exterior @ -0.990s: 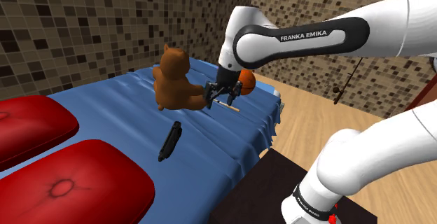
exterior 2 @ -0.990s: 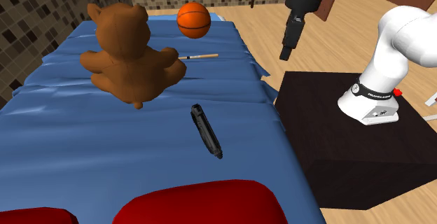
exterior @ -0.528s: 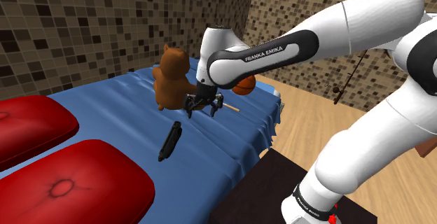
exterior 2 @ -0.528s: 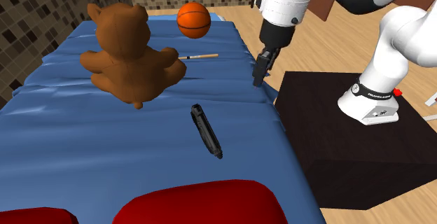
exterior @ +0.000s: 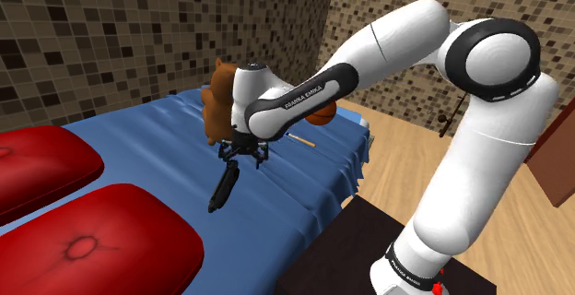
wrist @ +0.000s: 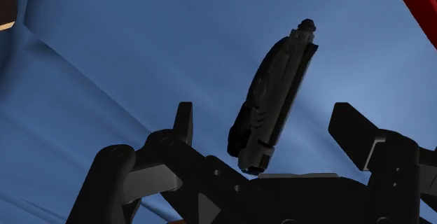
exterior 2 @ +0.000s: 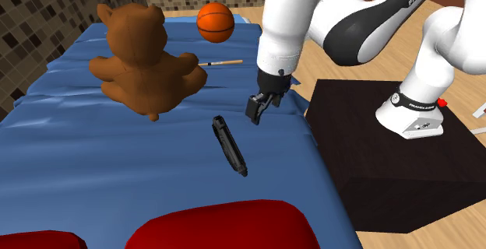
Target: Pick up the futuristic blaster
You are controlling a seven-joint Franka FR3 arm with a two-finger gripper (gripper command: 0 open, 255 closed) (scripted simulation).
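Observation:
The blaster (exterior: 224, 185) (exterior 2: 230, 145) (wrist: 274, 92) is a long, slim black object lying flat on the blue bedspread (exterior: 147, 141) (exterior 2: 93, 162) (wrist: 126, 54). My black gripper (exterior: 241, 152) (exterior 2: 258, 109) (wrist: 269, 131) hangs open a little above the bed, near the blaster's end that points toward the teddy bear. In the wrist view the two fingers stand wide apart with the blaster's near end lying between them, beyond the tips, not touched. Nothing is held.
A brown teddy bear (exterior: 219, 100) (exterior 2: 140, 57) sits on the bed beside the gripper. An orange ball (exterior 2: 215, 22) and a thin stick (exterior 2: 222, 62) lie farther along. Red pillows (exterior: 92, 242) (exterior 2: 218, 226) lie at the other end. My dark stand (exterior 2: 397, 170) adjoins the bed.
The arm has swung from beside the bed, over its edge, and down toward the blaster. The gripper is now low over the bedspread near the blaster, still open.

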